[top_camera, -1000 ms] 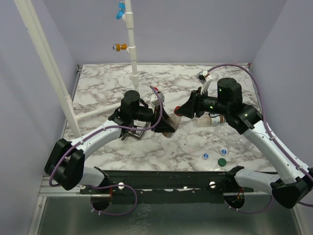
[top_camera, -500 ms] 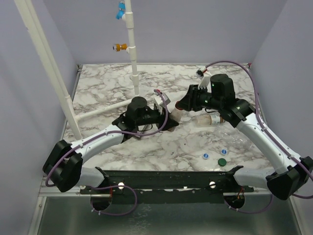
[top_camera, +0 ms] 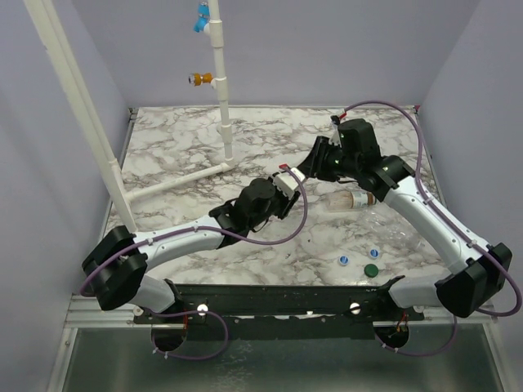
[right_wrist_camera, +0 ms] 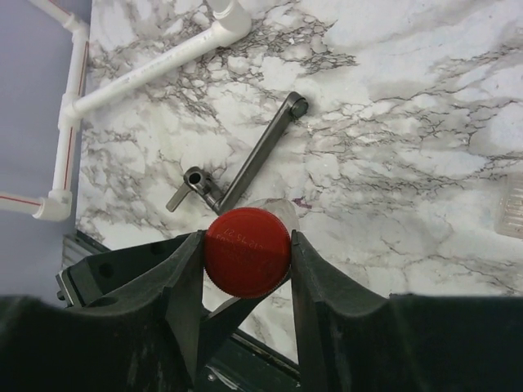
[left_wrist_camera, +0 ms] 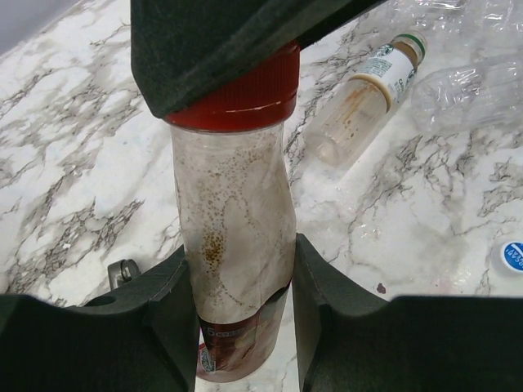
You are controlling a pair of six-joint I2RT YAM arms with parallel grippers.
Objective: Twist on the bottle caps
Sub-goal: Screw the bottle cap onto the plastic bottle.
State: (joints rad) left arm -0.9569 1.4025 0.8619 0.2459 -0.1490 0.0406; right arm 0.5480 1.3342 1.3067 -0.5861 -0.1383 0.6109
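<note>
Broadly, the marble desk carries everything, and the work sits just above its middle. The left end effector is clamped on the lower body of the bottle with the reddish label, holding it neck up. The right end effector is pinched narrowly on the red cap, which sits on that bottle's neck.

To do this step well, I judge the cap should stay square to the neck. The right wrist should turn about the bottle's own axis with light downward pressure. The left grip needs to be firm enough that the thin plastic neither spins nor buckles.

By count, I see the one held bottle and one labelled bottle lying right of centre. Crumpled clear plastic lies beside it; I cannot tell how many bottles that is. Caps number four: the red one, a green one, and two white-and-blue ones at the near right.
</note>
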